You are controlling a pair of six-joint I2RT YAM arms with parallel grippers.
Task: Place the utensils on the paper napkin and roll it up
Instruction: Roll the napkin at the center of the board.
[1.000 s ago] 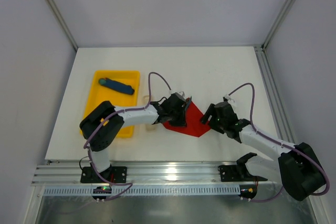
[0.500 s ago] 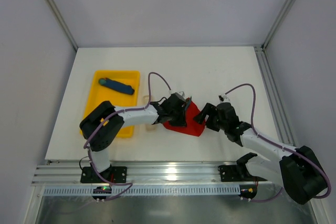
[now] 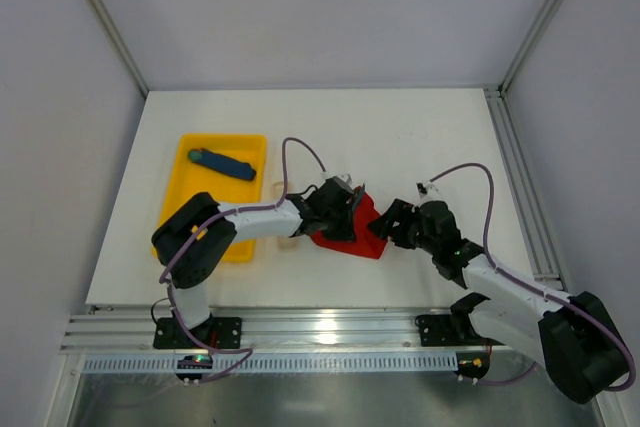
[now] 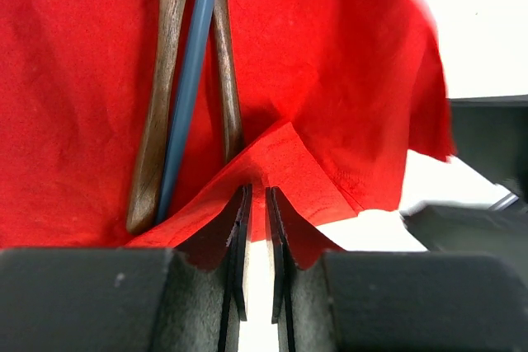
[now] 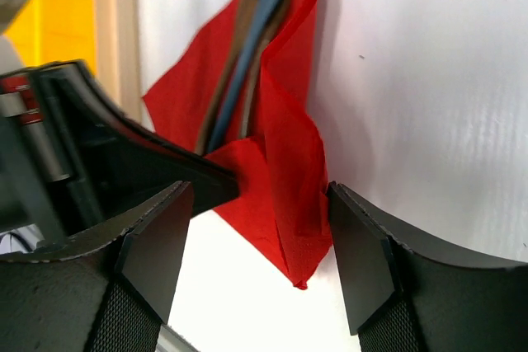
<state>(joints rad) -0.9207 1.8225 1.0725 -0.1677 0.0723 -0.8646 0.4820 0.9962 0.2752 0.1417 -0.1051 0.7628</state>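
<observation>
Left hand (image 4: 256, 208) has its two fingers drawn almost together, pinching a raised fold of the red napkin (image 4: 346, 80) at the sheet's near edge. On the napkin lie the utensils (image 4: 157, 121): two slim brown wooden pieces side by side, running away from the fingers, with a thin blue-grey stick (image 4: 191, 80) between them. The pinched fold stands up over their near ends.

Right hand (image 5: 260, 237) is spread wide, with one finger on either side of a folded corner of the napkin and nothing gripped between them. Whether its right-side finger (image 5: 363, 245) touches the paper's edge or sits just beside it, I cannot tell.

From above, the napkin lies crumpled on the white desk (image 3: 420, 137), between the two hands and toward the near edge. A yellow tray (image 3: 200, 189) sits well to the left, holding a blue object (image 3: 222, 162). A pale flat stick (image 5: 115, 39) lies on the desk just beside the tray, apart from the napkin.
</observation>
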